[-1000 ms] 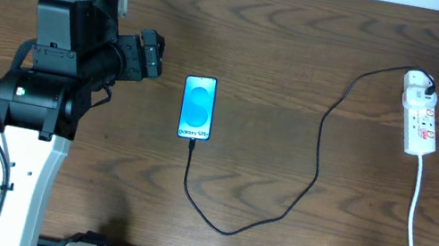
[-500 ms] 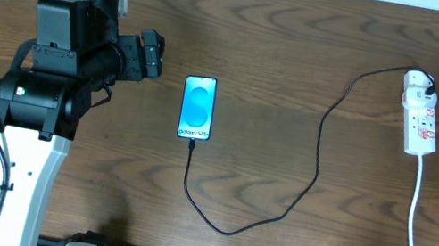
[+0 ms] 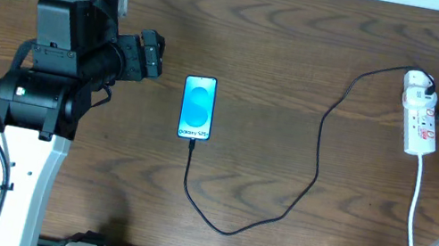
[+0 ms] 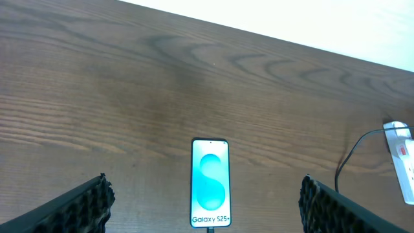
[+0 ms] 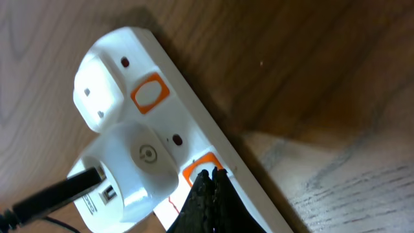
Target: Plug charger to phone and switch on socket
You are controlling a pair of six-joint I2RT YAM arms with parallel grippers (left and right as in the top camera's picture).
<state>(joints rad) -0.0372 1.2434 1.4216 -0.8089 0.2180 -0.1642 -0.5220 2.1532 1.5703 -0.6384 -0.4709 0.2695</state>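
Observation:
The phone (image 3: 198,107) lies face up mid-table, blue screen lit, also in the left wrist view (image 4: 210,183). The black charger cable (image 3: 319,150) runs from the phone's bottom edge in a loop to a white adapter (image 5: 132,165) plugged into the white socket strip (image 3: 419,117). My left gripper (image 4: 206,210) is open, held above the table with the phone between and beyond its pads (image 4: 77,207). My right gripper (image 5: 211,194) is shut and empty, its tips just short of an orange-rimmed switch (image 5: 202,167) of the strip (image 5: 174,103).
The strip's white cord (image 3: 416,212) runs toward the front edge at the right. The left arm's body (image 3: 50,84) stands over the left of the table. A second orange-rimmed switch (image 5: 149,92) sits nearer the strip's end.
The right gripper has moved left and down from the table's far right edge to the side of the socket strip. The left arm, phone and cable have not moved.

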